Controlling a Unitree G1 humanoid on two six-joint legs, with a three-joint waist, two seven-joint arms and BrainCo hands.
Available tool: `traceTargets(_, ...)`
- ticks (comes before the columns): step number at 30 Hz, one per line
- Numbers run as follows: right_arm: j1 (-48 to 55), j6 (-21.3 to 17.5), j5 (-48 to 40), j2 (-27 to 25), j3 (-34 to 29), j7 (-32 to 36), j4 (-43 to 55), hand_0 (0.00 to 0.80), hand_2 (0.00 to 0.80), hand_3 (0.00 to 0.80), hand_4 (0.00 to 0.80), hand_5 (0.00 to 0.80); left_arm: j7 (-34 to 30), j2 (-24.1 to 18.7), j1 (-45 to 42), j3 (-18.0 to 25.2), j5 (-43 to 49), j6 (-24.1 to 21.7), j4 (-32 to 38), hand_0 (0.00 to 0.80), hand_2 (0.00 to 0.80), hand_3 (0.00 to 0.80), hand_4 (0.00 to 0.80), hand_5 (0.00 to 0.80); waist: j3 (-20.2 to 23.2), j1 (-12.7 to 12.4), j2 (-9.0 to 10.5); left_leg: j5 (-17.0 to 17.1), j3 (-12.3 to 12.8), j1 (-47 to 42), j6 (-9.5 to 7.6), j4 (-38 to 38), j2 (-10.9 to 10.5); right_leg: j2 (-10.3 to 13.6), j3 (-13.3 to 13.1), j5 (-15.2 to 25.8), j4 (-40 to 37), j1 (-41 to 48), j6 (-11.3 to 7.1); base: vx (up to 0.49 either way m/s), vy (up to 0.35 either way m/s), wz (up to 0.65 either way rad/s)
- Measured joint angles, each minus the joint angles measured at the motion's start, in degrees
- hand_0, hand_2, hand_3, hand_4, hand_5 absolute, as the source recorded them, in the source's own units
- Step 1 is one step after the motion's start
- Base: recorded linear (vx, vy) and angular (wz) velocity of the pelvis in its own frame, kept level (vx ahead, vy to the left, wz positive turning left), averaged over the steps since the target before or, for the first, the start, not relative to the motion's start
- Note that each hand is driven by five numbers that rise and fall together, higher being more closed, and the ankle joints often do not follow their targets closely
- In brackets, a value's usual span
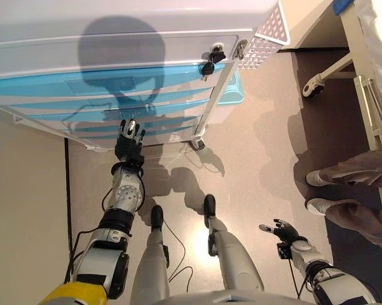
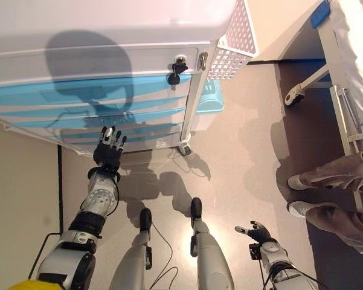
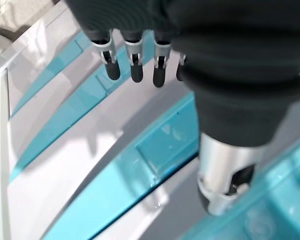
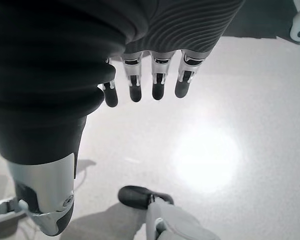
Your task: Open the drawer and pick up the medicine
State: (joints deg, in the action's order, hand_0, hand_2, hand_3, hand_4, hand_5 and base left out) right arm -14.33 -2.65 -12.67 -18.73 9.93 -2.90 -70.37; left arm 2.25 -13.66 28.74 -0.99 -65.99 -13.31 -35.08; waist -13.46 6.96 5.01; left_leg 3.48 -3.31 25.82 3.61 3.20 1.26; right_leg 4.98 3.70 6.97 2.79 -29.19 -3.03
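With fingers straight, the left hand (image 1: 129, 145) should hook a drawer (image 1: 114, 101) handle at 12 o'clock; right hand (image 1: 281, 230) idles, relaxed.

The two eye views looked down from the robot's head and shared the drawer cabinet (image 1: 114, 95) and the floor in front of it. The left wrist view sat very close to the cabinet's blue drawers (image 3: 159, 150). The right wrist view faced the floor, well away from the cabinet.

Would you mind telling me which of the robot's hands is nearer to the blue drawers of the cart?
The left hand. It reaches up to the lower blue drawers with open fingers, right at their fronts. The right hand hangs open over the floor, well away from the cart.
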Motion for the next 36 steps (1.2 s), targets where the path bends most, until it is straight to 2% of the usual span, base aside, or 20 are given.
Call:
traceTargets(14,0.0,-0.7,0.0,-0.1,0.0,0.6,0.0,0.000,0.000,0.000,0.000,0.000,0.0,-1.8,0.8,0.0,-0.4,-0.2,0.1,0.000,0.000,0.000,0.000,0.000,-1.0,0.1,1.72,0.0,0.0,0.6,0.01,0.0,0.1,0.0,0.0,-0.1,-0.1,-0.5,-0.12,0.000,0.000,0.00)
traceTargets(28,0.0,-0.8,0.0,-0.1,0.0,1.2,0.0,0.000,0.000,0.000,0.000,0.000,0.0,-2.4,1.0,0.0,-0.6,-0.2,0.1,0.000,0.000,0.000,0.000,0.000,-1.1,0.2,1.91,0.0,0.0,0.8,0.01,0.0,0.1,-0.1,0.0,0.0,-0.1,-0.7,-0.06,0.000,0.000,0.00)
traceTargets(36,0.0,-0.8,0.0,-0.1,0.0,1.2,0.4,0.000,0.000,0.000,0.000,0.000,0.0,-3.4,1.7,0.0,-0.6,-1.1,0.1,0.000,0.000,0.000,0.000,0.000,-2.4,0.1,3.07,0.0,0.0,1.1,0.01,0.0,0.0,0.0,0.0,0.1,0.0,-1.0,0.11,0.000,0.000,0.00)
